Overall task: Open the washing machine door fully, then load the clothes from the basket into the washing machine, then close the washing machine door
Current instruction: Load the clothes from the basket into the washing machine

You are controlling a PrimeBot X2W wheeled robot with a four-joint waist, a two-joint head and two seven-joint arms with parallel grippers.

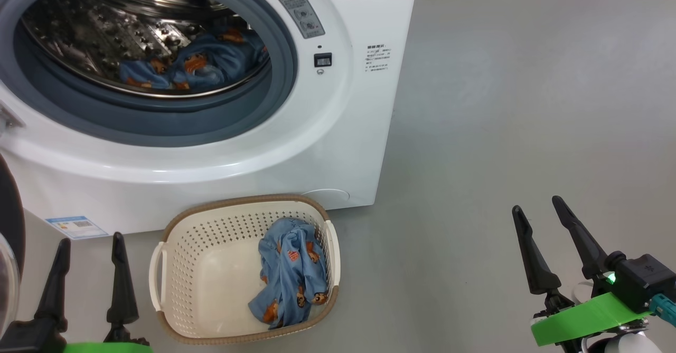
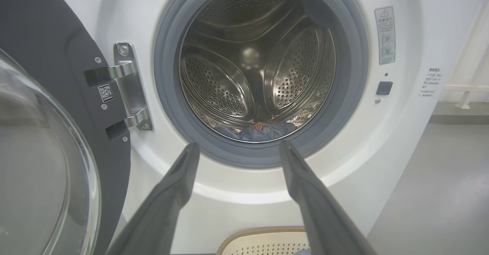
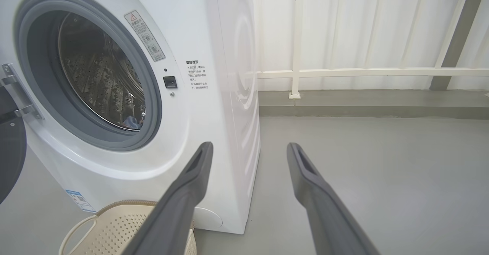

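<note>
Plainly the washing machine door [image 2: 46, 37] stands swung wide open at the robot's left. Its black ring and bulging glass window are joined to the white washing machine [image 1: 343, 147] by a metal hinge [image 2: 130, 87]. Inside the grey gasket [image 2: 168, 102] the perforated steel drum [image 2: 252, 68] is exposed, and one light-blue bear-print garment [image 1: 195, 67] lies crumpled at its bottom, near the front lip. The basket [image 1: 237, 201] sits on the grey floor [image 1: 501, 104] just in front of the machine, below the opening. The second bear-print garment [image 1: 290, 273] lies bunched against the basket's right wall. The left end effector [image 1: 91, 237] hangs low just left of the basket, its fingers [image 2: 179, 186] spread apart and holding nothing; in its wrist view they point at the drum mouth. The right end effector [image 1: 536, 203] hovers well to the right of the basket over bare floor, its fingers [image 3: 191, 178] likewise spread and empty. A small blue label [image 1: 76, 227] sits low on the machine's front, and a white railing [image 3: 363, 71] runs along the wall beyond.
</note>
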